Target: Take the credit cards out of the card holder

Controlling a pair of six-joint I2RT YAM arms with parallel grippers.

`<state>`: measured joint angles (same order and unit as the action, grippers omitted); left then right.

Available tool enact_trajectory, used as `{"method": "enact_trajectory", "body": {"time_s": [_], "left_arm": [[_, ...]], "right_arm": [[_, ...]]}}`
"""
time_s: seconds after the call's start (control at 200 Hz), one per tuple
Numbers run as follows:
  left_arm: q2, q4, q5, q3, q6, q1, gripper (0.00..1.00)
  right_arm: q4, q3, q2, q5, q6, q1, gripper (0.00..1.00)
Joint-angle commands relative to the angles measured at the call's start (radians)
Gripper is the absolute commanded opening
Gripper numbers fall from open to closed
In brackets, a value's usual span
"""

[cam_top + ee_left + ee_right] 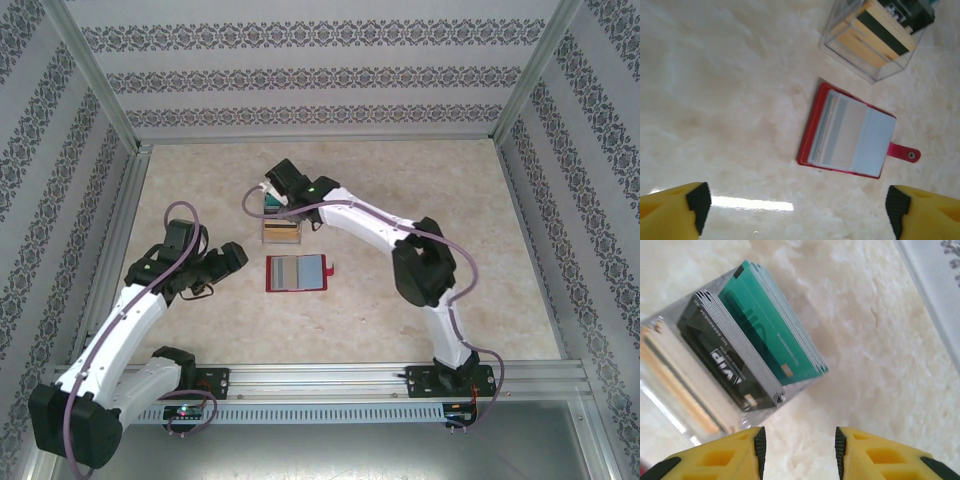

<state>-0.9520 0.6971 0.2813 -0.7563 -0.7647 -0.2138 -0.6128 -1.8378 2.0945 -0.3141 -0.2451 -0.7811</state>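
1 card holder (850, 135), ahead of left tool (797, 210)

Card holder (847, 132) open flat on table (715, 100) — clear box (867, 72) with cards (880, 35) near; left gripper (798, 207) spread, empty.

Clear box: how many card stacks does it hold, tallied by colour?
Teal stack: 1
Black stack: 1
Tan stack: 1
Total: 3
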Motion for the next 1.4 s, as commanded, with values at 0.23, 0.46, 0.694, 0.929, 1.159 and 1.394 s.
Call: {"method": "enact_trajectory", "body": {"time_s": [0.23,0.46,0.694,0.929,1.159,1.394], "left_arm": [[-0.155,-0.247,0.188,0.051,-0.004,-0.031,0.62],[-0.299,-0.347,0.201,0.045,-0.003,-0.096,0.58],[-0.457,-0.419,0.199,0.004,0.009,-0.160,0.53],[-0.545,-0.447,0.188,-0.025,0.025,-0.183,0.52],[-0.584,-0.436,0.148,-0.044,0.049,-0.183,0.51],[-0.612,-0.430,0.122,-0.052,0.074,-0.184,0.51]], "right_arm": [[0.088,0.442,-0.283,0.293,0.562,0.011,0.44],[0.178,0.671,-0.331,0.358,0.769,-0.001,0.39],[0.219,0.752,-0.321,0.346,0.846,-0.010,0.33],[0.238,0.764,-0.288,0.349,0.856,-0.017,0.29],[0.241,0.752,-0.258,0.359,0.850,-0.021,0.25],[0.242,0.750,-0.248,0.363,0.848,-0.023,0.24]]}}
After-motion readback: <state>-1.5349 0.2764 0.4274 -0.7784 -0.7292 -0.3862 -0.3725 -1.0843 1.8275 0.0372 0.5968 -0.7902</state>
